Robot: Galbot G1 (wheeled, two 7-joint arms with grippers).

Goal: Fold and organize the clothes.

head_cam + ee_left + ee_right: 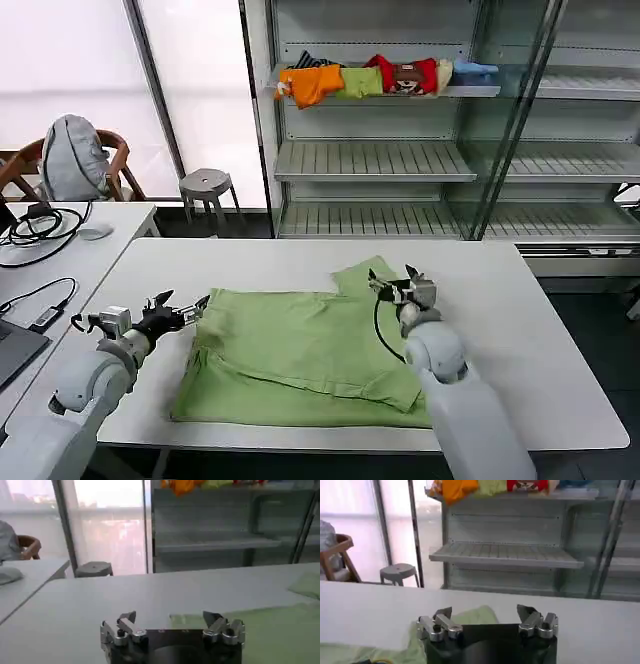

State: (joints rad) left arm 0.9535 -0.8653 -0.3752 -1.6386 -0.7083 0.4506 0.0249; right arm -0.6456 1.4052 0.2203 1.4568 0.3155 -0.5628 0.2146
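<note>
On the white worktop (520, 330) your green shirt (300, 350) lies partly folded, spread from the middle toward the near edge, one sleeve pointing to the far edge. Your left gripper (190, 312) sits at the shirt's left edge, jaws spread wide with nothing in them. Your right gripper (392, 284) hovers over the far sleeve, jaws likewise wide and empty.

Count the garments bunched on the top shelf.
5 visible, in a row on the top shelf: orange garment, light green garment, red garment, cream garment, blue garment. A dark striped piece behind the orange may be another.
</note>
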